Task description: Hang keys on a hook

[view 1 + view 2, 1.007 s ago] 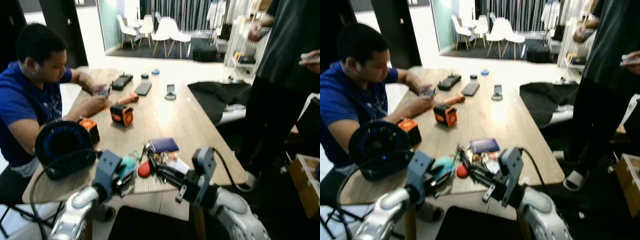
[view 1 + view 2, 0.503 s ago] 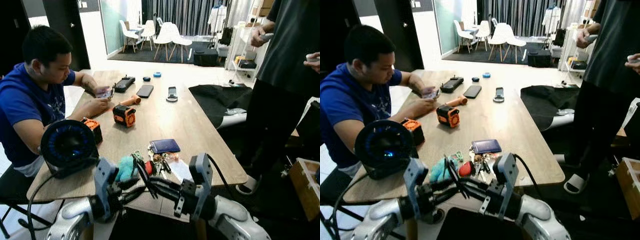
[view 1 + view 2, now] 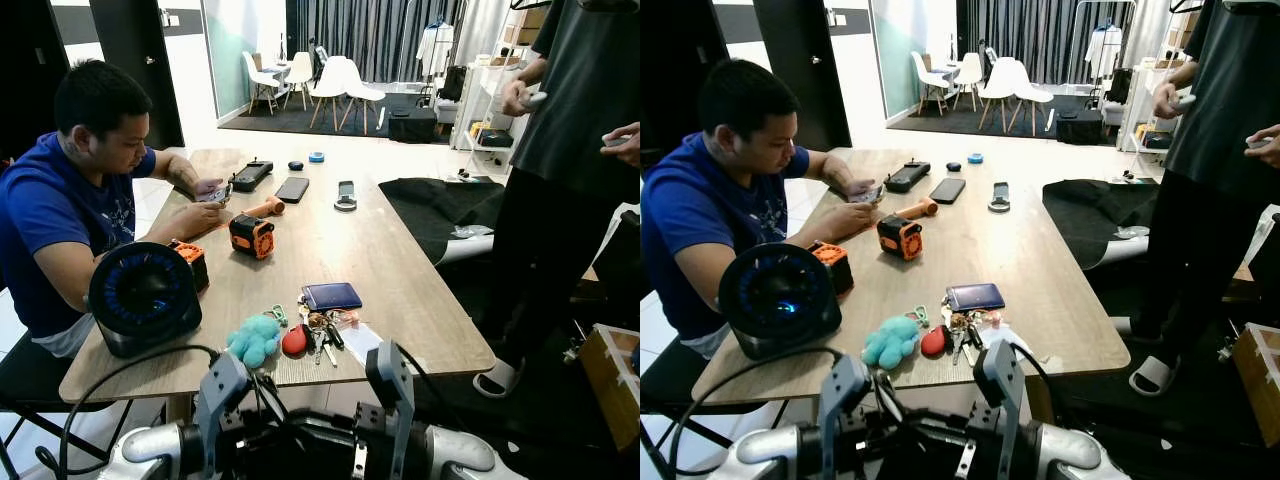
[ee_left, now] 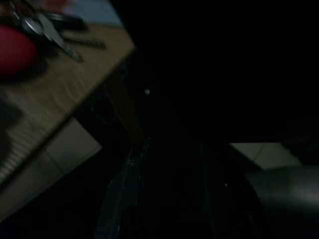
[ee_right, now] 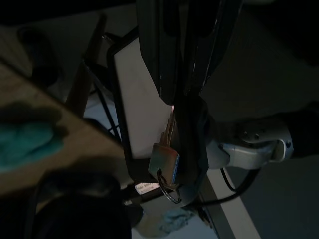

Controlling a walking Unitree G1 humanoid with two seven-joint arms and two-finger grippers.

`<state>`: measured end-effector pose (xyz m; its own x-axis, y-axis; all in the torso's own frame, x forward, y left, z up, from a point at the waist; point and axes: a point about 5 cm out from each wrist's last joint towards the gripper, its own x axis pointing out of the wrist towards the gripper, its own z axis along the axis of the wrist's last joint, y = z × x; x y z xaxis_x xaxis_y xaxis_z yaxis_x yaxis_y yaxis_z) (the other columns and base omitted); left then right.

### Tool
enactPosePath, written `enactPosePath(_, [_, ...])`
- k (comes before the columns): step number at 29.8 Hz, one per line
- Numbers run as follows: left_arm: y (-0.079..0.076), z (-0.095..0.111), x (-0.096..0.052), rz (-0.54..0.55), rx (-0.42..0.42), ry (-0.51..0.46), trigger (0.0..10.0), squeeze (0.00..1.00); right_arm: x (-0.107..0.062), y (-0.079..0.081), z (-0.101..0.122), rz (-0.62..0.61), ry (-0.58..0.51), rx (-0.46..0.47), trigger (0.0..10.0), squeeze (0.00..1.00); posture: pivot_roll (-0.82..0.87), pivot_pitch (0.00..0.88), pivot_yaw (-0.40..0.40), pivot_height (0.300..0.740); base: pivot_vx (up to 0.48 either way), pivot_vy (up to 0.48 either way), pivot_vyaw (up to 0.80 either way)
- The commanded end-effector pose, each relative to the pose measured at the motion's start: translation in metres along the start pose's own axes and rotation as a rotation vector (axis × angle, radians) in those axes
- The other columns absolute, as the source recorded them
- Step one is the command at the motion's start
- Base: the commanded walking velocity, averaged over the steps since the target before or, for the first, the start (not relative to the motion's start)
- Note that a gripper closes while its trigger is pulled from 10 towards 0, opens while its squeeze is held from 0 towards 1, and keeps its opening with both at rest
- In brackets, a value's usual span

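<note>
A bunch of keys [image 3: 318, 332] with a red fob [image 3: 294, 341] lies near the table's front edge, beside a teal plush [image 3: 254, 340]. It appears again, with the fob [image 4: 15, 50], in the dark left wrist view. Both arms are low, in front of that edge, their black fingers crossing in shadow. My right gripper [image 5: 175, 186] is shut on a single silver key [image 5: 166, 160] with a ring. My left gripper [image 3: 902, 424] points towards the right arm.
A blue wallet [image 3: 331, 296] lies just behind the keys. A black fan [image 3: 146, 298], an orange tape measure [image 3: 249, 235] and phones sit on the wooden table [image 3: 400, 300]. One person sits at the left [image 3: 70, 200]; another stands at the right [image 3: 570, 170].
Both grippers have drawn back from the keys on the tabletop and past the front edge. They block less of the view, so more of the table shows.
</note>
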<state>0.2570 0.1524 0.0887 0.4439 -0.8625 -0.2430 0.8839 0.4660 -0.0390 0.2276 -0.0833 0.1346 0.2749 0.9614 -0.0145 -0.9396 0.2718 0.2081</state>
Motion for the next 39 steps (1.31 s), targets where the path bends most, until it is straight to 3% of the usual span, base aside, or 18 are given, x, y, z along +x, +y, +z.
enactPosePath(1, [0.000,-0.001,-0.002,-0.008,0.027,0.024,10.0,0.00,0.003,0.003,-0.012,0.024,0.046,0.038,0.0,0.00,0.03,0.040,0.027,0.740,0.000,0.000,0.00])
enactPosePath(6, [-0.004,-0.005,-0.002,-0.015,0.023,0.039,10.0,0.00,-0.003,0.007,-0.027,0.017,0.088,0.085,0.0,0.00,0.03,0.043,0.026,0.740,0.000,0.000,0.00])
enactPosePath(10, [-0.001,-0.016,-0.002,0.031,0.039,0.085,10.0,0.00,-0.004,0.012,-0.031,0.021,0.083,0.108,0.0,0.00,0.03,0.042,0.027,0.740,0.000,0.000,0.00])
enactPosePath(16, [0.011,-0.032,0.001,0.206,0.064,0.141,10.0,0.00,-0.009,0.017,-0.038,0.025,0.097,0.142,0.0,0.00,0.03,0.045,0.031,0.740,0.000,0.000,0.00])
enactPosePath(24, [0.011,-0.047,0.003,0.243,0.068,0.210,10.0,0.00,-0.017,0.019,-0.051,0.012,0.135,0.188,0.0,0.00,0.03,0.046,0.033,0.740,0.000,0.000,0.00])
enactPosePath(26, [0.011,-0.065,0.001,0.279,0.081,0.332,10.0,0.00,-0.024,0.016,-0.069,-0.036,0.183,0.254,0.0,0.00,0.03,0.045,0.033,0.740,0.000,0.000,0.00])
enactPosePath(34, [0.006,-0.085,-0.001,0.317,0.058,0.399,10.0,0.00,-0.040,0.007,-0.104,-0.180,0.259,0.331,0.0,0.00,0.03,0.042,0.033,0.740,0.000,0.000,0.00])
enactPosePath(39, [0.000,-0.105,-0.005,0.367,0.015,0.461,10.0,0.00,-0.056,-0.010,-0.138,-0.457,0.261,0.413,0.0,0.00,0.03,0.040,0.034,0.740,0.000,0.000,0.00])
